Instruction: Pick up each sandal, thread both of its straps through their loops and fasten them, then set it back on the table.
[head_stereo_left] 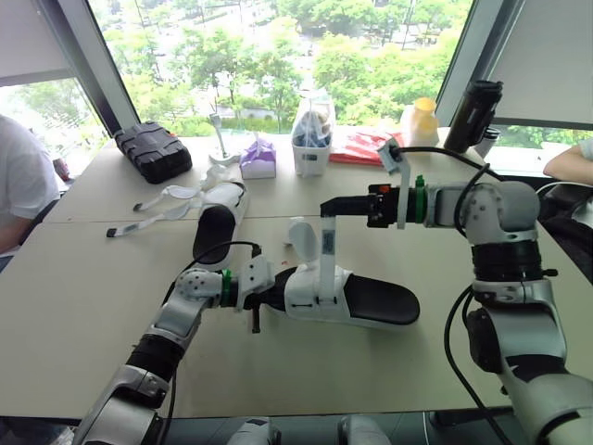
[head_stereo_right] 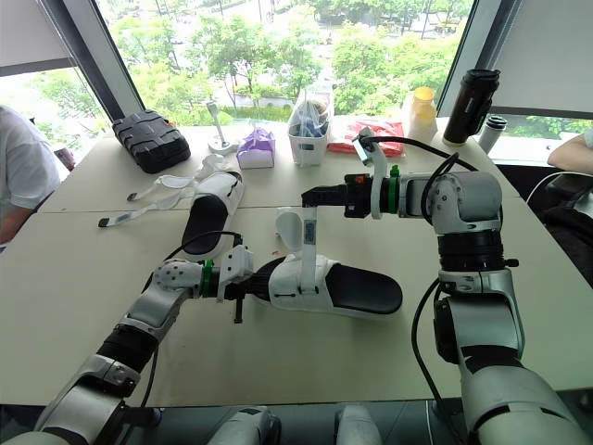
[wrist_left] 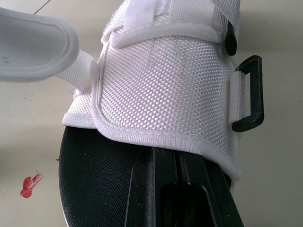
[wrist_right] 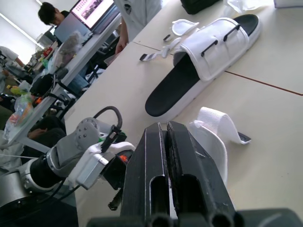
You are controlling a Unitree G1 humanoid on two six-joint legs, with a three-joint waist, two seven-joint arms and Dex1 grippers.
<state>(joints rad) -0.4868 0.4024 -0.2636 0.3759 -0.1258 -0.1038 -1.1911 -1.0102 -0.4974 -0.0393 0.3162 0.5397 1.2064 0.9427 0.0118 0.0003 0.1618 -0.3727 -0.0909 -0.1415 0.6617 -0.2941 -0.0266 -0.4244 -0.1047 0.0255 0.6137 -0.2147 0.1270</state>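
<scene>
My left end effector (head_stereo_left: 271, 290) steadies the near sandal (head_stereo_left: 371, 301) on the tabletop (head_stereo_left: 83, 306); my right end effector (head_stereo_left: 326, 211) pinches its strap (head_stereo_left: 327, 255) upright.

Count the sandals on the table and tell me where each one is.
2. The near sandal lies centrally before the robot; the far sandal lies behind it, toward the robot's left.

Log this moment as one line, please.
right tool: shut on upright strap | left tool: at toe of near sandal | far sandal: straps unfastened
</scene>
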